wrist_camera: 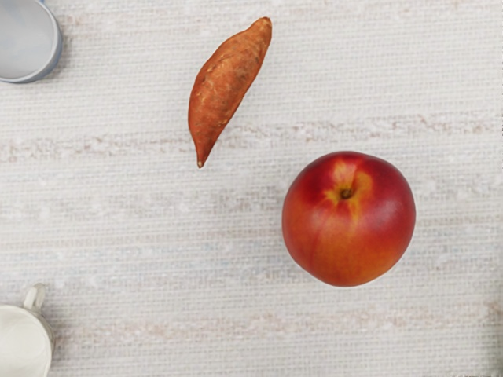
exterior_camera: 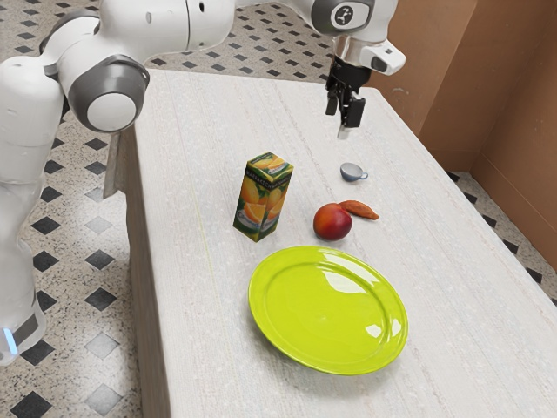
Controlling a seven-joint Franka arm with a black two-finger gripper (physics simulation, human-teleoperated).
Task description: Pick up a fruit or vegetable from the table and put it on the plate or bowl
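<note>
Red-orange peach [exterior_camera: 332, 221] resting stem-up on the pale table [exterior_camera: 200, 131], just beyond the far rim of the green plate [exterior_camera: 328, 307]. A sweet potato [exterior_camera: 359, 209] lies near it toward the exterior view's right, not touching, with its long axis running roughly across that view. The black gripper [exterior_camera: 345, 111] hangs above the far part of the table, over a small grey cup [exterior_camera: 352, 171]. Both pieces of produce lie lower than the hand and toward the near side. The fingers point straight down, moderately parted and empty. The likely next move is to travel nearward and descend over the round peach.
</note>
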